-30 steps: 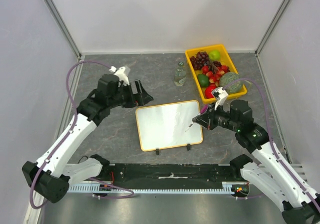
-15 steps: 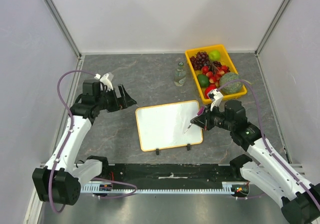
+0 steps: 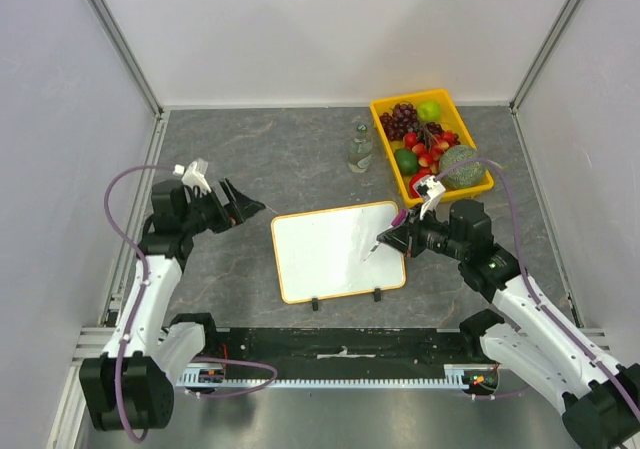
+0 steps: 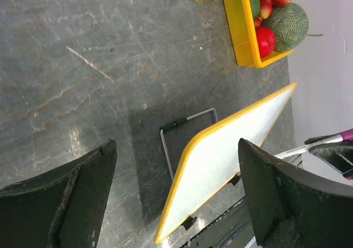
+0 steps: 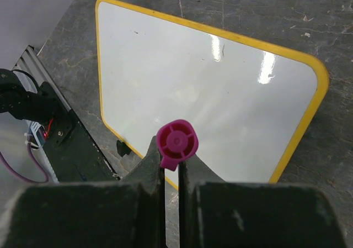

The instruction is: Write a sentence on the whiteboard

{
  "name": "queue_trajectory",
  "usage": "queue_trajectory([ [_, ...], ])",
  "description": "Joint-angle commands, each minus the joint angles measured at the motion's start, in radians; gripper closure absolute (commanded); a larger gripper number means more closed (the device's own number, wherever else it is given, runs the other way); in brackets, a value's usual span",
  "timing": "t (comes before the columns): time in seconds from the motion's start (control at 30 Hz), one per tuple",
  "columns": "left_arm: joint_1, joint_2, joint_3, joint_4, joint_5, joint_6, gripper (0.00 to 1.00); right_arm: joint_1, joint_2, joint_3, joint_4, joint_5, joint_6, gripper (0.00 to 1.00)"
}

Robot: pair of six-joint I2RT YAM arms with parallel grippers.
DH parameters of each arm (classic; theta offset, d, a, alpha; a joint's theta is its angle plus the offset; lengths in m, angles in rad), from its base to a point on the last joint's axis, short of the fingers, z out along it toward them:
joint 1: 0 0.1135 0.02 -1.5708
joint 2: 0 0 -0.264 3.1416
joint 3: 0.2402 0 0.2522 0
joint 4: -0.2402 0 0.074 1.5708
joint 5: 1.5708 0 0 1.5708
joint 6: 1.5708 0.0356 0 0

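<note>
A: What changed over the last second?

B: Mostly the left arm. It has drawn back from the far left corner of the board (image 3: 338, 251) toward the left wall, with the elbow folded in over its base. The left gripper (image 3: 252, 207) is now well apart from the board, its fingers spread wide with nothing between them.

A: And the right side?

B: Only a small shift. The right gripper (image 5: 171, 168) is clenched on the marker (image 5: 176, 139), magenta cap end toward the wrist camera. The tip slants down at the right part of the board and has crept slightly further in over the white. No view shows whether it is touching.

A: The board itself?

B: It has not moved. It sits mid-table just ahead of the arm bases, two black clips on its near edge. The left wrist view shows a wire stand behind it, so it looks propped at a tilt. The surface shows glare and a few specks but no strokes.

A: What does that mean for the task?

B: My judgement is that the left arm is out of the way and the writing falls to the right arm alone. The sentence is not begun. The tip is over the right part, so it probably has to reach across to the upper left first. An unheld, propped board might slide under pen pressure.

A: Right arm pose?

B: It reaches forward low from its base, forearm angled inward. The tray (image 3: 484, 181) and bottle (image 3: 360, 150) stand behind it, apart from the marker.
</note>
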Motion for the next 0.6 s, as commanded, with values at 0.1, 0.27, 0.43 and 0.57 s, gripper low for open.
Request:
queue_trajectory([
  [0.1, 0.002, -0.087, -0.19, 0.307, 0.021, -0.111, 0.05, 0.0, 0.031, 0.031, 0.055, -0.036, -0.015, 1.0],
  [0.27, 0.002, -0.085, -0.253, 0.425, 0.081, -0.142, 0.06, -0.001, 0.034, 0.025, 0.08, -0.038, -0.002, 1.0],
  [0.43, 0.001, -0.102, -0.387, 0.661, 0.109, -0.19, 0.05, 0.0, 0.044, 0.045, 0.094, -0.067, 0.009, 1.0],
  [0.57, -0.002, -0.084, -0.422, 0.784, 0.155, -0.225, 0.05, 0.0, 0.051, 0.067, 0.089, -0.087, 0.012, 1.0],
])
